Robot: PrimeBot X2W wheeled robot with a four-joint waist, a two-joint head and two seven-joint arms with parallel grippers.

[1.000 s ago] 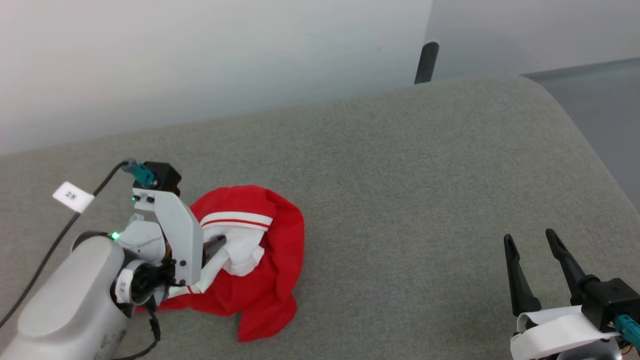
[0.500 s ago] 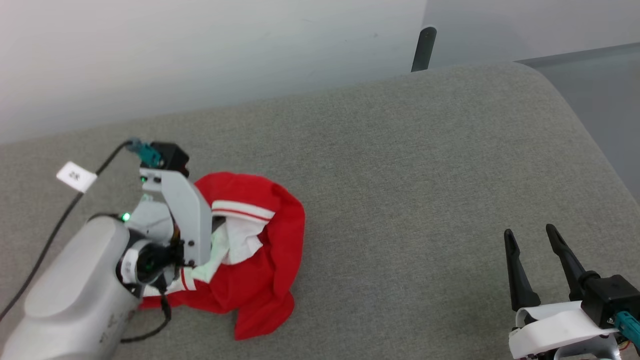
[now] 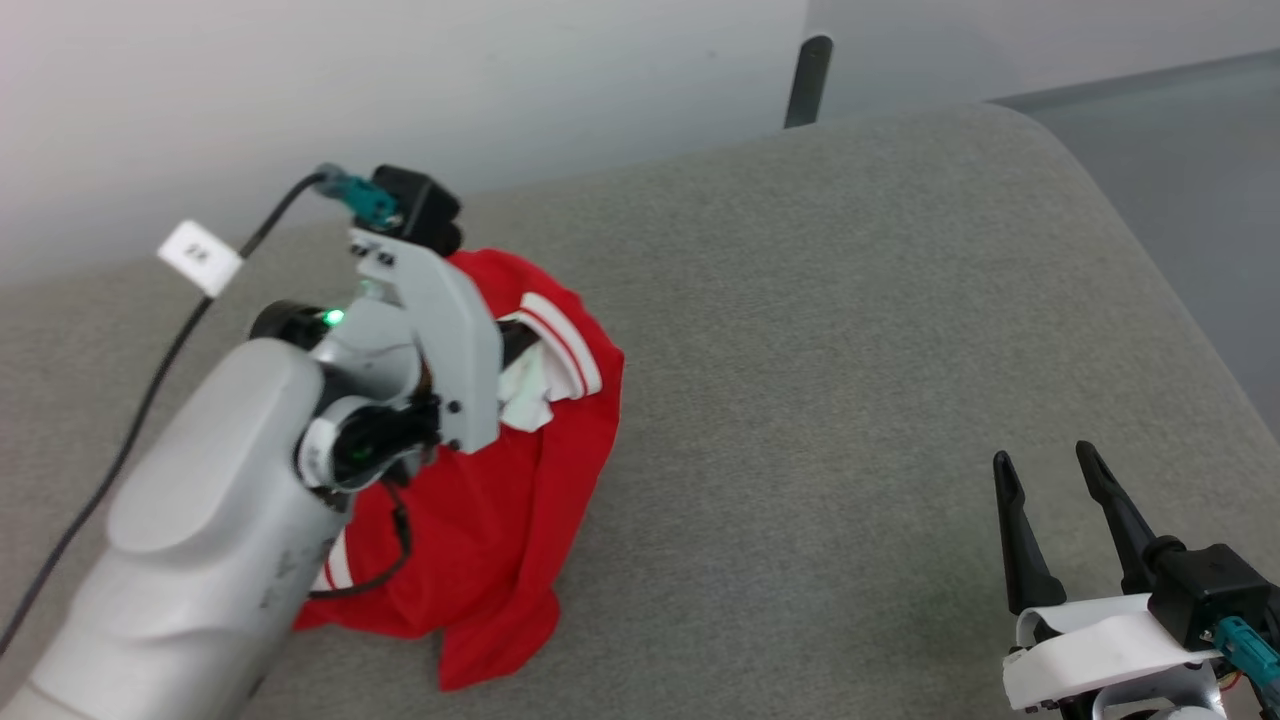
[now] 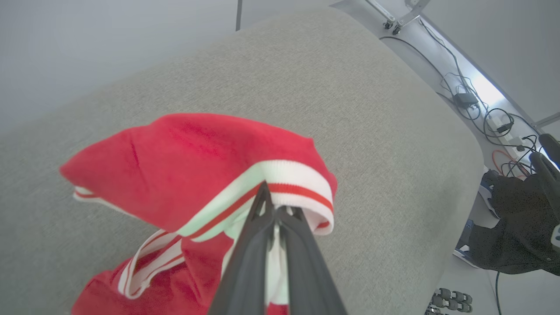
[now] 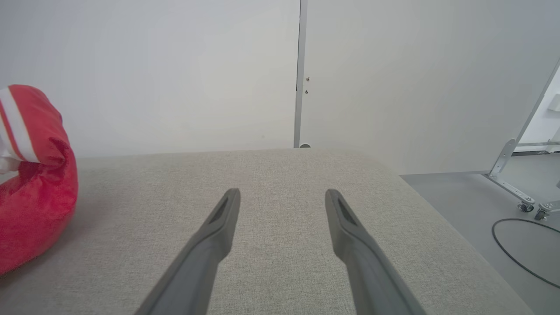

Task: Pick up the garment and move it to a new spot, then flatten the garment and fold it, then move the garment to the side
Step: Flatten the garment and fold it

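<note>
- At the left of the grey fabric bench [image 3: 850, 300], holds up the red jersey [image 3: 520, 480] by one edge: upper folds raised off the surface, lower folds bunched and touching the bench.
- Grips with the left gripper [image 4: 267, 205], jaws together and clamped on the red-and-white striped trim [image 4: 302, 179]. Probably picks this firm ribbed band because it slips less than the plain red cloth.
- Lets the rest hang in a crumpled drape under the pinch, so shows no readable print. Looks like the pick-up step, ahead of the carry to a new spot.
- Parks the right gripper [image 3: 1045, 475] low at the near right, well apart from the jersey, jaws wide apart and empty. Seemingly waits clear of the cloth to avoid a snag, ready to take a second corner for the flattening.
- Needs, by judgement, more height before any sideways move; otherwise risks dragging the lower folds along the bench and tightening the bundle.
</note>
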